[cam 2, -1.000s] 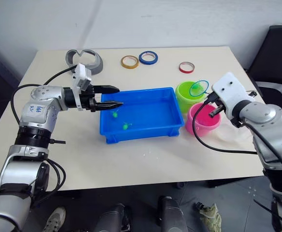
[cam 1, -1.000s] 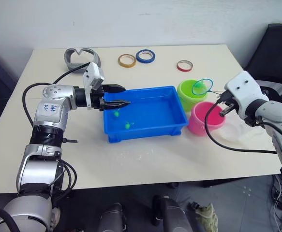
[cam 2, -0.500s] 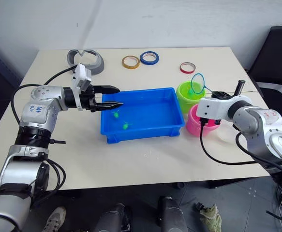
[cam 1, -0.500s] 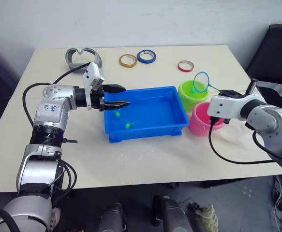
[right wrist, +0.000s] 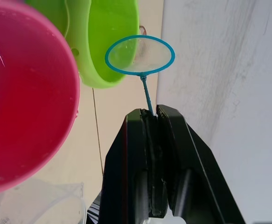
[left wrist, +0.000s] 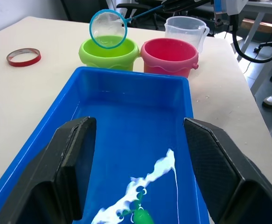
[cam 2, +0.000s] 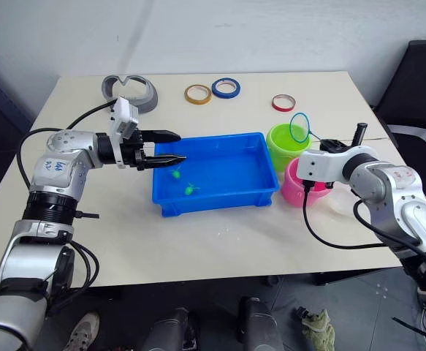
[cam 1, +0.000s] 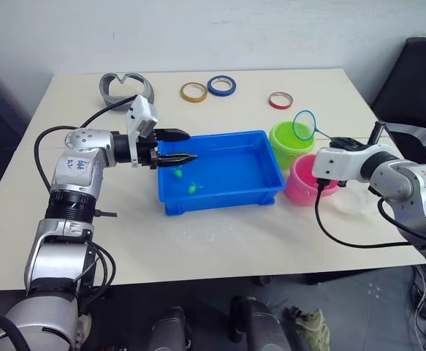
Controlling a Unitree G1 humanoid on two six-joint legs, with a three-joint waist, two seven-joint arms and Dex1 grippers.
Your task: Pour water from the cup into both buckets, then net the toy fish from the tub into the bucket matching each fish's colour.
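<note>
Net (cam 1: 306, 123) hoop is hanging in the air above the far rim of the green bucket (cam 1: 290, 140), its thin stick running back to the right tool (right wrist: 149, 119), whose two fingers are pressing together on the handle. In the right wrist view the hoop is sitting just past the green bucket's edge, with the pink bucket (right wrist: 24, 102) beside it. The pink bucket is standing touching the green one, on the near side of it, and both are sitting just to the right of the blue tub (cam 1: 220, 172). A clear cup (left wrist: 184, 30) is standing behind the pink bucket in the left wrist view, on the side away from the tub.

Two green fish (cam 1: 192, 188) are lying in the left half of the tub, one near the left wall and one closer to the middle, in shallow water. The left tool (cam 1: 182, 145) is reaching over the tub's left rim with its fingers spread wide.

On the far part of the surface (cam 1: 220, 241) a grey curved holder (cam 1: 125, 86), a yellow tape ring (cam 1: 192, 91), a blue tape ring (cam 1: 221, 85) and a red tape ring (cam 1: 279, 99) are lying well apart from the tub.
</note>
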